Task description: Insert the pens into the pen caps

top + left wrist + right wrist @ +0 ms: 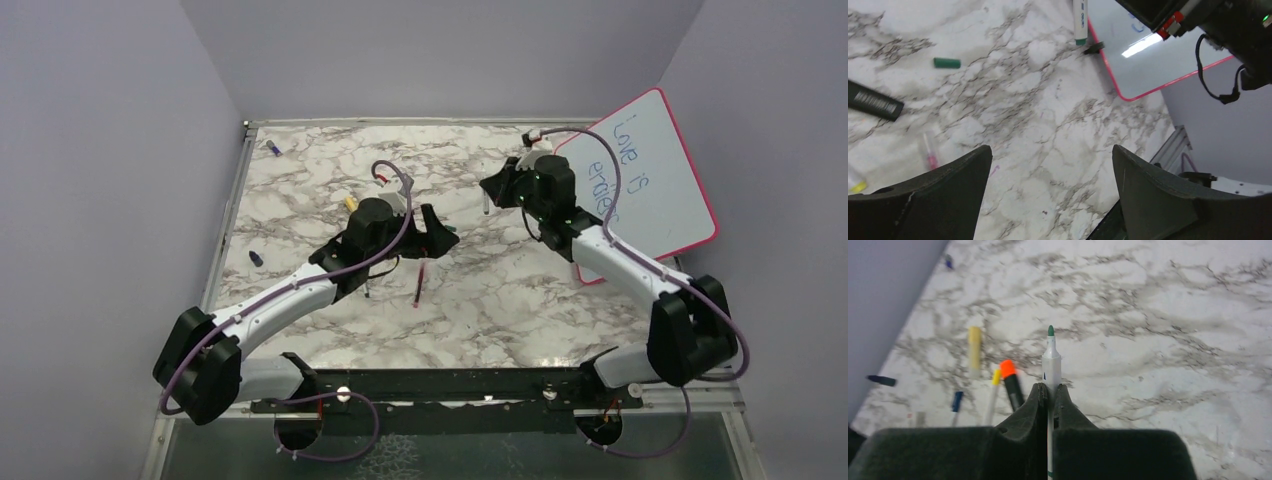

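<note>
My right gripper (1049, 390) is shut on a white pen (1051, 357) with a bare green tip, held above the marble table (1173, 340). From above, that pen (486, 205) hangs from the right gripper (488, 190) near the whiteboard. The left wrist view shows the same pen's (1080, 22) green end and a green pen cap (946, 62) lying on the marble. My left gripper (1053, 170) is open and holds nothing, hovering at mid-table (440, 238). A dark red pen (418, 285) lies below it. Blue pen caps (256, 258) (272, 148) lie at the left.
A pink-framed whiteboard (650, 180) leans at the right. A black highlighter with an orange end (1010, 382), a yellow pen (974, 347), a yellow-ended pen (994, 390) and a blue-ended pen (956, 402) lie together on the table. Grey walls enclose three sides.
</note>
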Controlling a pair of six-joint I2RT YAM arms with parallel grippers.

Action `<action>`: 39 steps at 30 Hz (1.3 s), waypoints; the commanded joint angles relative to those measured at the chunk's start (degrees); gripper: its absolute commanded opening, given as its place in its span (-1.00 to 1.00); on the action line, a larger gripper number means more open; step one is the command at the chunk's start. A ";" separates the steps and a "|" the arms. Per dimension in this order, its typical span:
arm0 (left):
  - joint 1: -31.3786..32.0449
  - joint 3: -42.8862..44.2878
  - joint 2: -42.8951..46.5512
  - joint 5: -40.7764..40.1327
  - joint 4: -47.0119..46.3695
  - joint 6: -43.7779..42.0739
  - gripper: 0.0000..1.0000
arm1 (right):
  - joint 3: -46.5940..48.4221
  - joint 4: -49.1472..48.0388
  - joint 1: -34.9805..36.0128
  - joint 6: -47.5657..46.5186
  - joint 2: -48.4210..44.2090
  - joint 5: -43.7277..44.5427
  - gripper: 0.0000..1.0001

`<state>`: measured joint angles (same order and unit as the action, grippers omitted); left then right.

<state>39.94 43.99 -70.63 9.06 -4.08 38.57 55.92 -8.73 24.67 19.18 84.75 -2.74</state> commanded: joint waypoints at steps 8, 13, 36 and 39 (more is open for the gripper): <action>1.86 7.73 0.39 9.20 -17.31 3.47 0.69 | -10.19 -19.03 -0.23 19.66 -20.64 -17.53 -0.98; 1.88 11.35 0.32 8.91 -17.30 6.34 0.47 | -10.75 -21.15 -0.23 26.61 -24.77 -20.48 -0.98; 5.92 11.42 -2.10 12.63 -25.64 11.45 -0.21 | -13.71 -28.33 -0.23 40.03 -27.47 -26.09 -0.98; 6.09 12.02 -2.84 13.07 -25.78 10.85 -0.37 | -13.55 -28.16 -0.23 40.28 -27.41 -26.27 -0.98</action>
<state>45.47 55.77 -72.27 20.08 -27.14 50.00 42.11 -34.17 24.64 58.22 57.41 -26.96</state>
